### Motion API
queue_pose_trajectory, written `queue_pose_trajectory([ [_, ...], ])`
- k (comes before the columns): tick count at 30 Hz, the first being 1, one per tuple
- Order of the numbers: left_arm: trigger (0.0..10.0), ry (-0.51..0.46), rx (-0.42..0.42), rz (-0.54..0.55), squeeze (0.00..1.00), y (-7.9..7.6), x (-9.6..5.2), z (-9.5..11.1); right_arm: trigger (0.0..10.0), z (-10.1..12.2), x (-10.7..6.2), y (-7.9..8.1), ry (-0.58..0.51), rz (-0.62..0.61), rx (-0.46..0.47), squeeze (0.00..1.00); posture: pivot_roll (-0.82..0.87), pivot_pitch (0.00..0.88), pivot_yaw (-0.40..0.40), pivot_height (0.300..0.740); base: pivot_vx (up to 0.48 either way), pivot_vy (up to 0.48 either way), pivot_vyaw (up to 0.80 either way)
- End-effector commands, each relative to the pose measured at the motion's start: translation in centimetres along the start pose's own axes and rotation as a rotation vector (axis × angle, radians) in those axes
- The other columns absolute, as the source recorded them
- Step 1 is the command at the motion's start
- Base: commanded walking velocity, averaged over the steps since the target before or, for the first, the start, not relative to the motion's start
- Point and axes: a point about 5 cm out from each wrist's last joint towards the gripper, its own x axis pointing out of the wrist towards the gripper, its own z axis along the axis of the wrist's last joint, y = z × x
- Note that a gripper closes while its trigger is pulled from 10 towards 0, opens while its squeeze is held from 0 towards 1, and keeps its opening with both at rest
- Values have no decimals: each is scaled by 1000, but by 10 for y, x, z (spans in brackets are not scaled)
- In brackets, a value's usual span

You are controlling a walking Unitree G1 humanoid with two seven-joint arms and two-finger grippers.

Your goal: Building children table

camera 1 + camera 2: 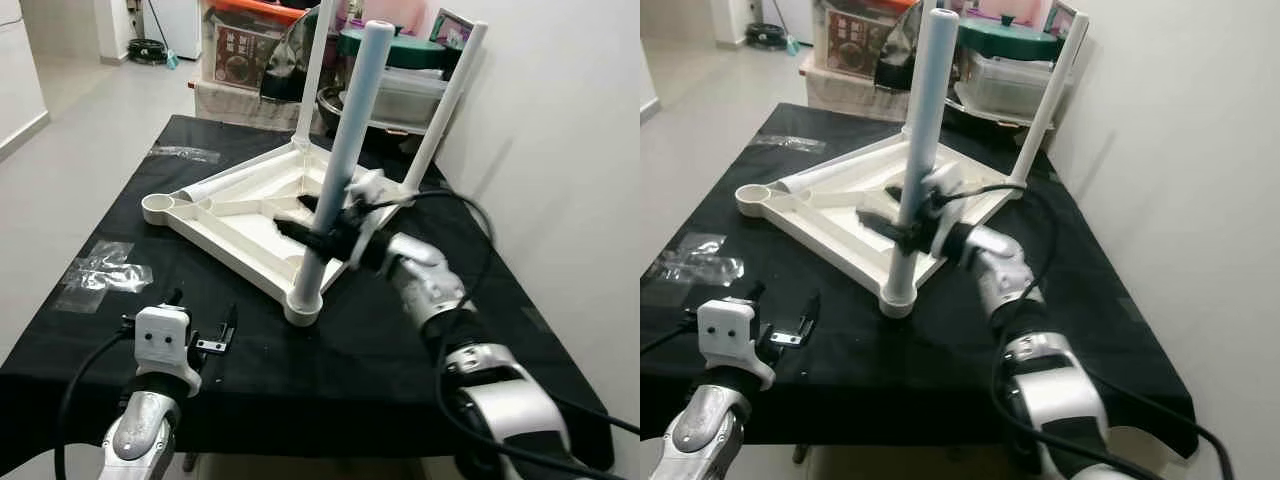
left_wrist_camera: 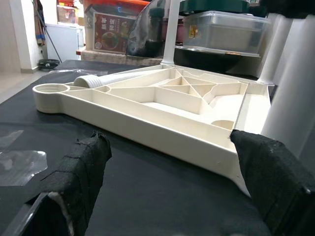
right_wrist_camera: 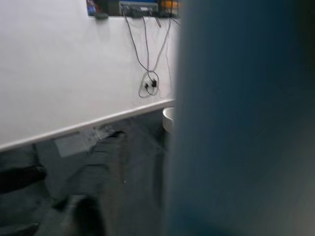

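Bench (image 1: 120, 330), black cloth cover, pushed against a white wall on the robot's right. Storage boxes and a lidded pot stacked behind its far end.

Child's table top (image 1: 235, 225), cream plastic, lies upside down mid-bench with its ribbed underside up. Likely placed that way so the corner sockets face upward and the legs can be pushed in from above.

Three legs stand upright in corner sockets: far leg (image 1: 313, 70), wall-side leg (image 1: 450, 95), and near leg (image 1: 345, 150), this last in the corner closest to the robot. The left corner socket (image 1: 157, 207) is open, nothing in it. A fourth leg (image 2: 106, 78) lies flat inside the tray near that socket, so fitting it is probably the remaining step.

Right gripper (image 1: 322, 238) reaches in from the wall side, its jaws closed around the near leg low on the shaft. A low hold probably gives control close to the socket. The right wrist view has the leg blurred and very close.

Left gripper (image 1: 205, 335) hovers above the near edge of the bench, jaws spread wide, holding nothing. It points at the table top, apart from it.

Crumpled clear plastic wrap (image 1: 100, 270) on the left side of the cloth.
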Motion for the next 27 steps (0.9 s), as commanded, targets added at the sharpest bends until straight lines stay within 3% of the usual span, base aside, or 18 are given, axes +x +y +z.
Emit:
queue_pose_trajectory([
  [1, 10000, 0, 9, -9, 0, -3, 1, 0, 0, -21, 2, 6, 103, 0, 19, 0, 135, 0, -218, 740, 0, 0, 0],
  [2, 10000, 2, 4, -14, 0, -5, 0, -1, 0, -36, -7, -15, 250, -337, 55, 0, 119, 0, -213, 740, 0, 0, 0],
  [3, 10000, 2, 4, -14, 0, -5, 0, -1, 0, -36, -7, -15, 250, -337, 55, 0, 119, 0, -213, 740, 0, 0, 0],
  [5, 10000, 4, 2, -17, 0, -5, 0, -1, 0, -45, -24, -34, 333, -649, 81, 0, 115, 0, -211, 740, 0, 0, 0],
  [6, 10000, 4, 2, -17, 0, -5, 0, -1, 0, -45, -24, -34, 333, -649, 81, 0, 115, 0, -211, 740, 0, 0, 0],
  [7, 10000, 5, 0, -17, 0, -6, 0, -1, 0, -49, -42, -46, 334, -834, 120, 0, 112, 0, -208, 740, 0, 0, 0],
  [10, 10000, 5, 0, -17, 0, -6, 0, -1, 0, -49, -42, -46, 334, -834, 120, 0, 112, 0, -208, 740, 0, 0, 0],
  [13, 10000, 15, -10, -21, 0, -7, -2, -3, 0, -65, -110, -65, 317, -1436, 156, 0, 87, 0, -193, 740, 0, 0, 0],
  [14, 10000, 15, -10, -21, 0, -7, -2, -3, 0, -65, -110, -65, 317, -1436, 156, 0, 87, 0, -193, 740, 0, 0, 0],
  [15, 10000, 19, -13, -24, 0, -7, -3, -4, 0, -67, -136, -65, 300, -1634, 140, 0, 84, 0, -190, 740, 0, 0, 0],
  [20, 10000, 22, -14, -24, 0, -7, -3, -4, 0, -62, -162, -75, 292, -1789, 124, 0, 78, 0, -187, 740, 0, 0, 0],
  [22, 10000, 22, -14, -24, 0, -7, -3, -4, 0, -62, -162, -75, 292, -1789, 124, 0, 78, 0, -187, 740, 0, 0, 0],
  [23, 10000, 23, -15, -24, 0, -7, -3, -4, 0, -59, -177, -82, 292, -1863, 122, 0, 79, 0, -188, 740, 0, 0, 0],
  [25, 10000, 23, -15, -24, 0, -7, -3, -4, 0, -59, -177, -82, 292, -1863, 122, 0, 79, 0, -188, 740, 0, 0, 0],
  [26, 10000, 24, -15, -23, 0, -7, -3, -5, 0, -53, -191, -89, 287, -1924, 116, 0, 77, 0, -186, 740, 0, 0, 0],
  [27, 10000, 24, -15, -23, 0, -7, -3, -5, 0, -53, -191, -89, 287, -1924, 116, 0, 77, 0, -186, 740, 0, 0, 0],
])
